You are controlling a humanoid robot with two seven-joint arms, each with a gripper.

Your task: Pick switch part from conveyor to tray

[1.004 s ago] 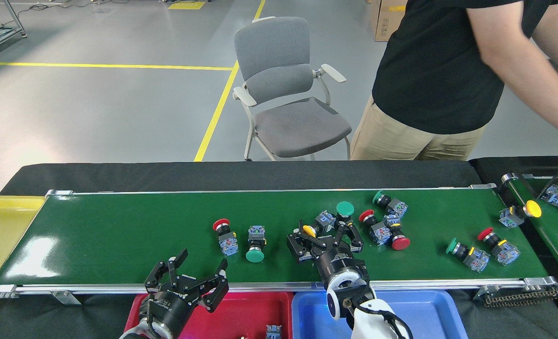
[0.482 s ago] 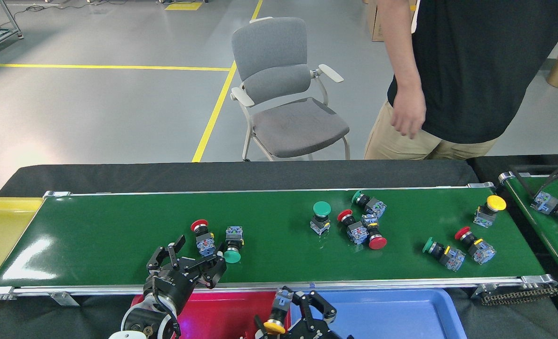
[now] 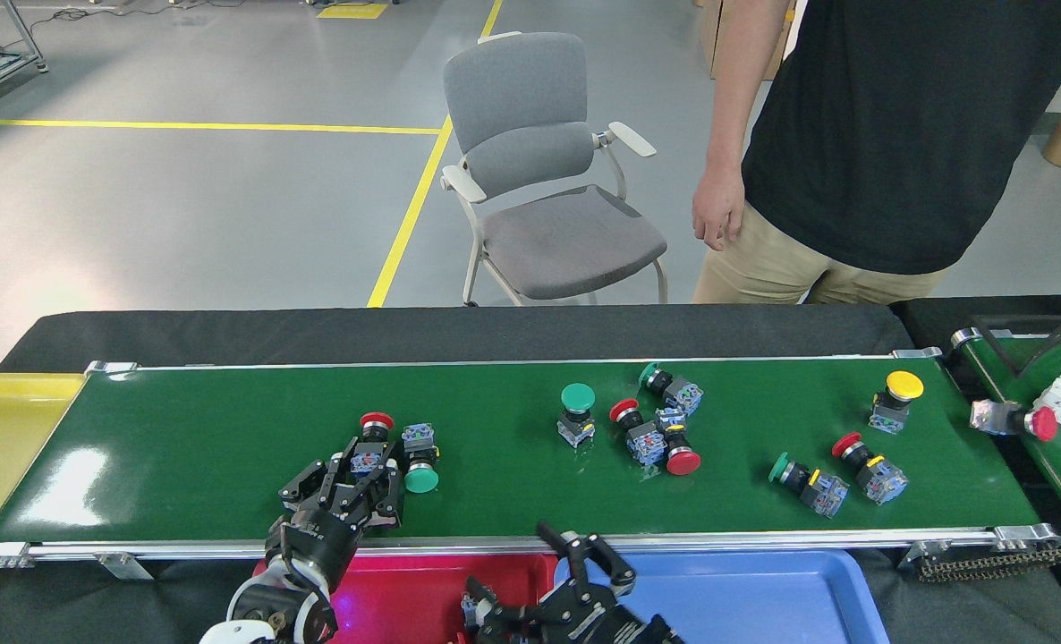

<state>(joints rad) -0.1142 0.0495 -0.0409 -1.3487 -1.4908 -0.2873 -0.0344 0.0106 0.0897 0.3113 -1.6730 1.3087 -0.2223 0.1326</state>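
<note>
Since the earlier frames our left gripper (image 3: 362, 472) has reached forward over the conveyor (image 3: 182, 447) to the red-capped switch part (image 3: 371, 440), and the parts on the belt have all drifted leftward. Our right gripper (image 3: 553, 595), which held a yellow-capped part half a second ago, now shows no yellow cap.

Taking the conveyor as our landmark: past its left end lies a yellow tray (image 3: 3, 429). Left of the belt's middle, our left gripper's jaws stand narrowly apart around the lower body of the red-capped switch part; we cannot tell whether they press on it yet. Just right of that part, touching or nearly so, lies a green-capped switch part (image 3: 420, 465).

Below the conveyor's near rail sits the red tray (image 3: 423, 590), and beside it the blue tray (image 3: 763, 595). Our right gripper hangs over the seam between the two, fingers spread wide, and we see nothing between them.

Right of the belt's centre a green-capped part (image 3: 577, 410) stands upright, then a cluster of three parts (image 3: 660, 425) lies tangled together. Further right lie a green-capped and a red-capped part (image 3: 830, 474) side by side, and a yellow-capped part (image 3: 895, 400) stands near the far right end.

Beyond the conveyor's far side stand a grey chair (image 3: 539, 170) and a person (image 3: 888, 143) in a black shirt. Off the right end a second belt (image 3: 1058, 447) carries another red-capped part (image 3: 1018, 419).
</note>
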